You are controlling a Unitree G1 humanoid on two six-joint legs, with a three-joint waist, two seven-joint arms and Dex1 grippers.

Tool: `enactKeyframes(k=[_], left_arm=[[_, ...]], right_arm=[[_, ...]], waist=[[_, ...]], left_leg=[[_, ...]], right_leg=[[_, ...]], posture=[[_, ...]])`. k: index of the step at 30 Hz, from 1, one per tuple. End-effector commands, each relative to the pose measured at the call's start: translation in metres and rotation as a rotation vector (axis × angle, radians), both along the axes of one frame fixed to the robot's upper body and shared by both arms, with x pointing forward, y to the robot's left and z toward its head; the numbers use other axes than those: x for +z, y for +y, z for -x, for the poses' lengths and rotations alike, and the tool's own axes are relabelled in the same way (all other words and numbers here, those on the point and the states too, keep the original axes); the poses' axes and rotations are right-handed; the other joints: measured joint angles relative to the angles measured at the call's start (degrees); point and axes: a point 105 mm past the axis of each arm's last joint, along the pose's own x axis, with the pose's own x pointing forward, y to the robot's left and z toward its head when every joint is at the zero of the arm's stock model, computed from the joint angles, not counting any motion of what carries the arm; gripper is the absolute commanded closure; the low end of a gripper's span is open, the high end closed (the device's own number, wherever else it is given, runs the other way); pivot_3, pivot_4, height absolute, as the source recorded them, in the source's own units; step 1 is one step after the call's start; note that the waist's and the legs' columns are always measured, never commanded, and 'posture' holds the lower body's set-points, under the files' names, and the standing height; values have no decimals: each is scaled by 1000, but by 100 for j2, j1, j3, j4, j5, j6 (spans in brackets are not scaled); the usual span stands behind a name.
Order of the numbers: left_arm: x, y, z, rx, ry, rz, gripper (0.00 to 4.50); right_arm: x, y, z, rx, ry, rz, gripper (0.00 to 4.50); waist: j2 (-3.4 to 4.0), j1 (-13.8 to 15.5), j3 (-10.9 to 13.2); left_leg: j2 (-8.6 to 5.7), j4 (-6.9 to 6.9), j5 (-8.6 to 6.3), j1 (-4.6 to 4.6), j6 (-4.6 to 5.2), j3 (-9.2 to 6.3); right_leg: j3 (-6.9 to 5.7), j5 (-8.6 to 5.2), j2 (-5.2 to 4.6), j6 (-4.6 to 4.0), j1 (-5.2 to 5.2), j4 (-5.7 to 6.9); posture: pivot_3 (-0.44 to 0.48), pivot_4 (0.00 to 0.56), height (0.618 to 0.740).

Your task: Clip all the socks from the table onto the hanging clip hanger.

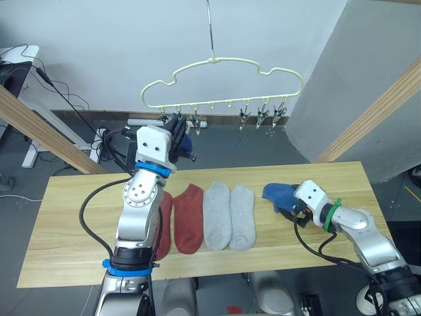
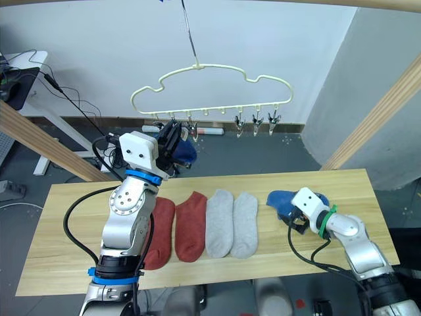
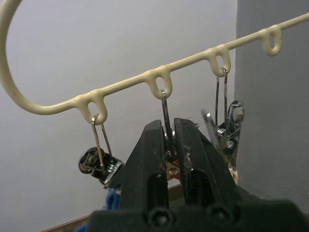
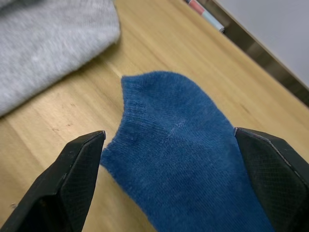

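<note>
Lying near the right end of the table [image 1: 66, 217], the blue sock [image 4: 193, 159] sits low and right of centre in the head views, apart from the grey pair [image 1: 229, 216] and the rust-red pair [image 1: 187, 218] that lie flat in a row at the frame centre. Handling judgement: the sock is soft ribbed knit, light and limp, so it will drape and fold once lifted and is not fragile. A pinch across the cuff edge, where the knit is doubled, should give the firmest hold and leave a free edge for a clip.

Right gripper [image 4: 169, 140]: jaws spread wide, one finger on each side of the sock's cuff end, not yet closed on the fabric and holding nothing.

Left gripper [image 3: 168, 145]: raised in the upper left of the head views, up at the clip hanger [image 1: 223, 69]. Its fingers are pressed together around a metal clip [image 3: 166, 121] hanging from the second loop of the pale-yellow wire. A second blue sock [image 2: 184, 151] shows just beside this gripper; whether it is already clipped cannot be told.
</note>
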Motion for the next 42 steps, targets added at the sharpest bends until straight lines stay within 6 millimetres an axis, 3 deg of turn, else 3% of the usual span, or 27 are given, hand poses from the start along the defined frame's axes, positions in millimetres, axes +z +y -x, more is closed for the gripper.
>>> enactKeyframes(k=[1, 2, 4, 10, 14, 16, 21, 25, 28, 32, 37, 42], left_arm=[[12, -2, 7, -20, -44, -5, 4495], [12, -1, 8, -21, -41, -7, 4495], [11, -1, 9, -24, -34, -10, 4500], [8, -4, 10, -87, 4, -34, 4500], [6, -5, 10, -148, 53, -20, 4500], [9, -6, 11, -197, 87, 15, 4500], [20, -8, 13, -312, 173, 101, 4500], [27, -8, 15, -360, 207, 138, 4500], [30, -8, 16, -380, 233, 169, 4500], [30, -11, 17, -384, 250, 179, 4500], [30, -14, 19, -384, 251, 167, 4500], [29, -12, 19, -364, 249, 171, 4500]], right_arm=[[-10, -2, -2, 12, 31, 10, 0], [-13, -2, -4, 10, 48, 13, 0], [-18, 0, -7, 0, 76, 14, 581], [-36, 0, -3, -90, 196, -17, 2666], [-35, 3, -5, -143, 194, -56, 3963], [-24, 14, -6, -132, 159, -91, 4463], [24, 62, -6, -23, 38, -170, 4463], [50, 92, -5, 23, -10, -213, 4463], [77, 134, -10, 73, -89, -266, 4463], [97, 167, -23, 47, -148, -348, 4463], [117, 187, -35, 15, -224, -420, 4463], [128, 189, -39, -14, -278, -463, 4463]], waist=[[0, 2, 5], [0, 3, 8], [1, -4, 9], [1, 7, 9], [1, 6, 9], [1, 7, 9], [16, -9, 21], [20, -1, 26], [20, -5, 27], [21, -8, 27], [22, 34, 28], [22, 20, 28]], left_leg=[[0, 0, 0, 0, 0, 0], [0, -1, 0, 0, 0, 0], [0, 0, 0, 0, 0, 0], [1, 2, 0, 6, 0, -5], [1, 3, 0, 12, -1, -6], [1, 4, 0, 13, -1, -6], [2, 2, 1, 7, -1, -8], [2, 1, 1, 2, -2, -7], [2, 1, 1, -2, -3, -9], [5, -4, 1, -1, -3, -13], [1, -3, 1, -11, -3, -14], [3, -6, 1, -12, -3, -12]], right_leg=[[0, 0, 0, 0, 0, 0], [0, 0, 0, 0, 0, 0], [1, 0, 0, 0, 1, 0], [-4, 0, 0, 0, 8, 3], [-3, 0, 0, 1, 13, 7], [-4, 0, 0, 1, 13, 9], [-5, -1, 2, 2, 3, 16], [-3, -4, 2, 7, -4, 18], [-7, -1, 1, 2, -5, 13], [-11, 0, 2, 0, -10, 16], [-14, 0, -7, -1, -10, 3], [-14, 0, -7, -1, -15, 1]], posture=[[-202, 371, 740], [-202, 371, 740], [-198, 371, 740], [-189, 367, 740], [-184, 365, 740], [-183, 363, 740], [-188, 362, 740], [-191, 361, 740], [-198, 359, 740], [-194, 355, 740], [-184, 351, 740], [-180, 347, 740]])
